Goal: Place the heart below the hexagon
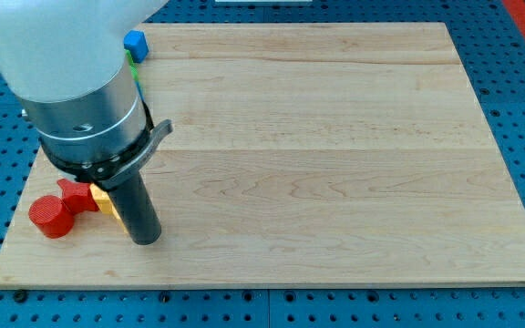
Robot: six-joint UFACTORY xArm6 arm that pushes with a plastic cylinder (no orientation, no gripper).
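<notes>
My tip (144, 240) rests on the wooden board (317, 164) near its lower left corner. Just left of the rod a small yellow block (105, 200) shows, partly hidden by the rod, so I cannot make out its shape. Touching it on the left is a red block with points, like a star (74, 193). Below and left of that sits a round red block (51, 218). I cannot tell which block is the heart or the hexagon.
A blue block (135, 42) sits at the board's top left edge. A green block (134, 62) shows just under it, mostly hidden behind the arm's large body (80, 91). Blue pegboard surrounds the board.
</notes>
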